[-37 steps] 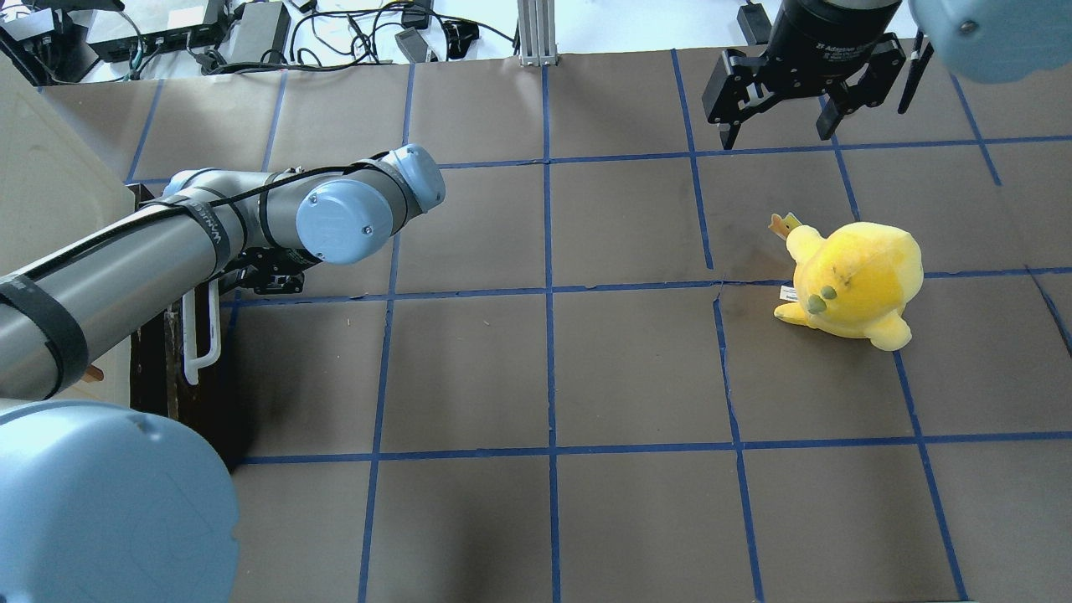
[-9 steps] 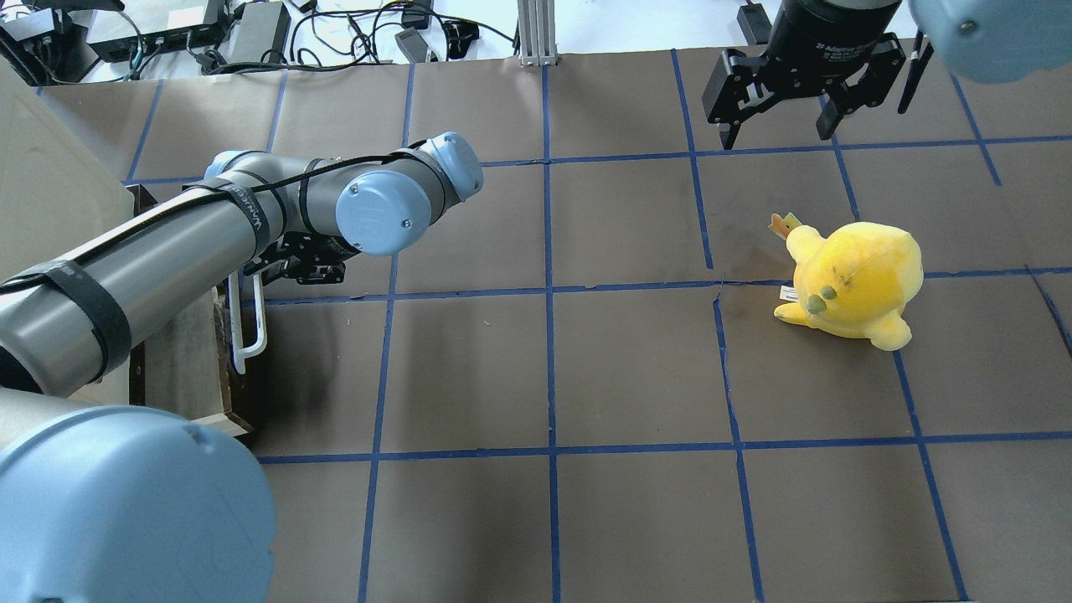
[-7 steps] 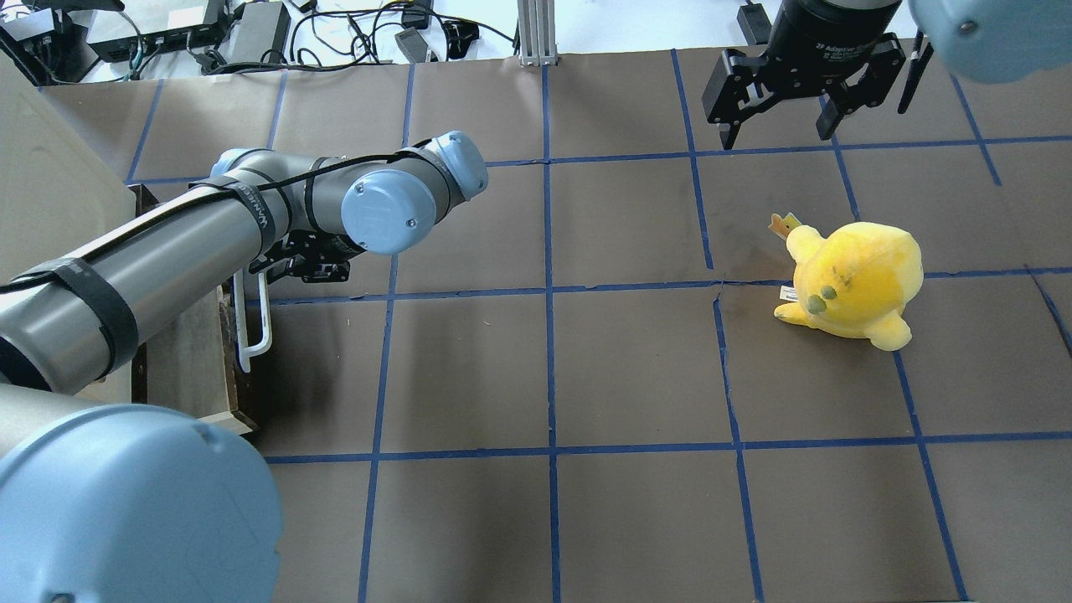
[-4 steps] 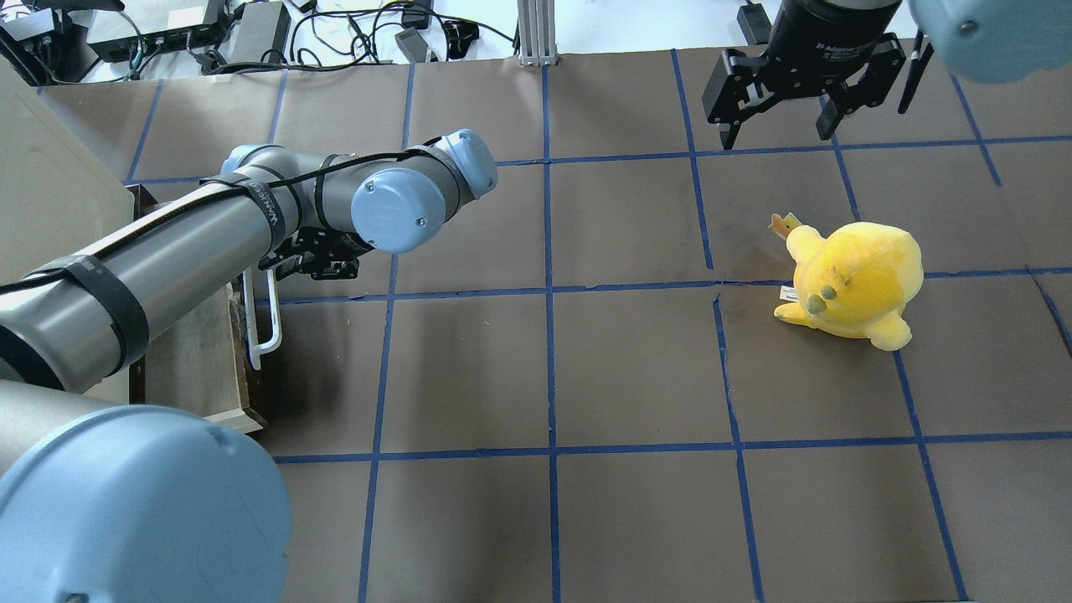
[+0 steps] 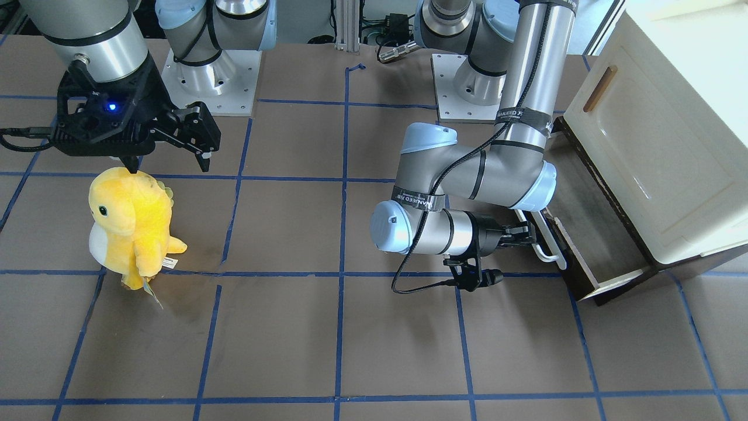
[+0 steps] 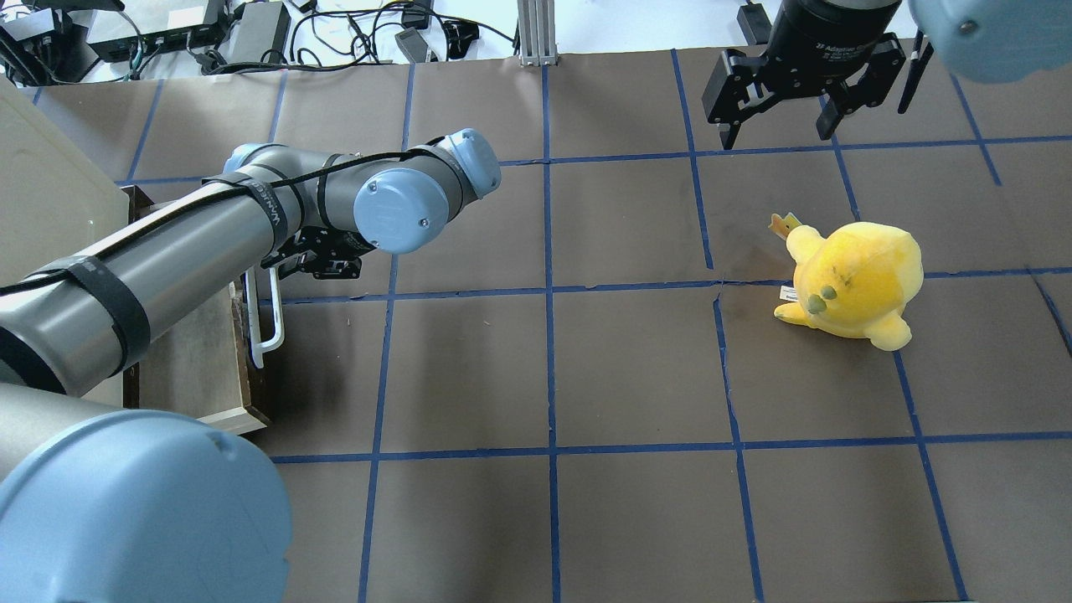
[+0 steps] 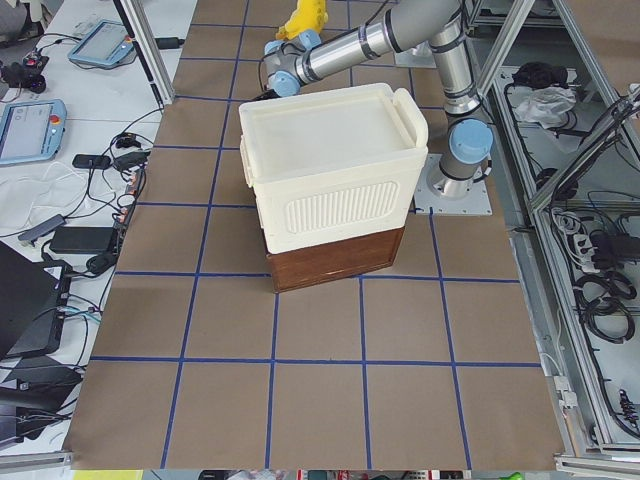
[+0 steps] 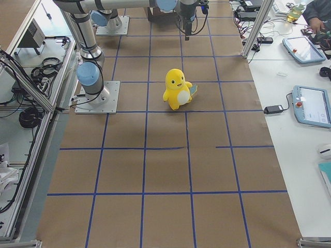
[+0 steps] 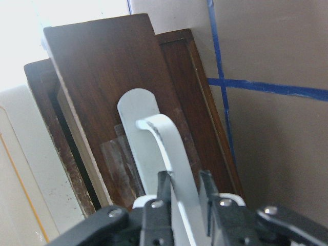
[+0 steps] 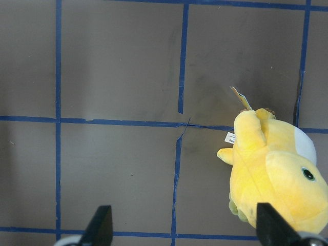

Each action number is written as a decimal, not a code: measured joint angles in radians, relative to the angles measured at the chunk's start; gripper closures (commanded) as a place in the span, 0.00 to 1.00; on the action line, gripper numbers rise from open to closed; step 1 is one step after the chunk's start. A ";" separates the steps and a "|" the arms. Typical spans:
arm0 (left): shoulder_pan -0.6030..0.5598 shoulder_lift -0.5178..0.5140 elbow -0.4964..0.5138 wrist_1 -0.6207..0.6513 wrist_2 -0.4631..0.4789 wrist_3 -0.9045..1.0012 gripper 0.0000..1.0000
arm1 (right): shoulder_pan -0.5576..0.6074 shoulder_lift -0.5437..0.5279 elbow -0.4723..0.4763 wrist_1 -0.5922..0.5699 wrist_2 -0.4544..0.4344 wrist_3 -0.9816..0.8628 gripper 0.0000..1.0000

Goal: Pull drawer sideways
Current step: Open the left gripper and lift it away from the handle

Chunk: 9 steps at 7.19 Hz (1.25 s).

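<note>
Left gripper (image 9: 183, 184), black 2-finger, is clamped round long white bar handle (image 9: 159, 143) of wide shallow drawer (image 5: 590, 228) w/ dark brown wood front; drawer is drawn partway out from under cream cabinet (image 5: 654, 152) at left end of table (image 6: 636, 368). Right gripper (image 6: 776, 134) is held wide apart, empty, near yellow plush toy (image 6: 850, 285).

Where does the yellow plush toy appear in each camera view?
Front-facing: plush toy, left.
Overhead: plush toy, right.
Exterior left: plush toy, top edge, cropped.
Exterior right: plush toy, upper centre.
Left wrist: absent.
Right wrist: plush toy, lower right.
Shared landmark: blue tape grid.
</note>
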<state>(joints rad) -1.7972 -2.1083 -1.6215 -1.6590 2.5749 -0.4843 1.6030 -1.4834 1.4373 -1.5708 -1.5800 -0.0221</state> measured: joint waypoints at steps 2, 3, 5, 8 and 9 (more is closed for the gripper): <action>0.000 0.022 0.000 0.000 -0.001 0.052 0.06 | 0.000 0.000 0.000 0.000 0.000 0.000 0.00; -0.001 0.039 0.003 0.000 -0.003 0.096 0.04 | 0.000 0.000 0.000 0.000 0.000 0.000 0.00; 0.001 0.077 0.057 0.001 -0.063 0.199 0.01 | 0.000 0.000 0.000 0.000 -0.001 0.000 0.00; 0.059 0.158 0.205 -0.002 -0.367 0.332 0.00 | 0.000 0.000 0.000 0.000 0.000 0.001 0.00; 0.074 0.204 0.215 -0.002 -0.457 0.351 0.01 | 0.000 0.000 0.000 0.000 0.000 0.001 0.00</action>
<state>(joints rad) -1.7229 -1.9044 -1.4065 -1.6615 2.1177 -0.1335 1.6030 -1.4834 1.4374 -1.5708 -1.5801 -0.0215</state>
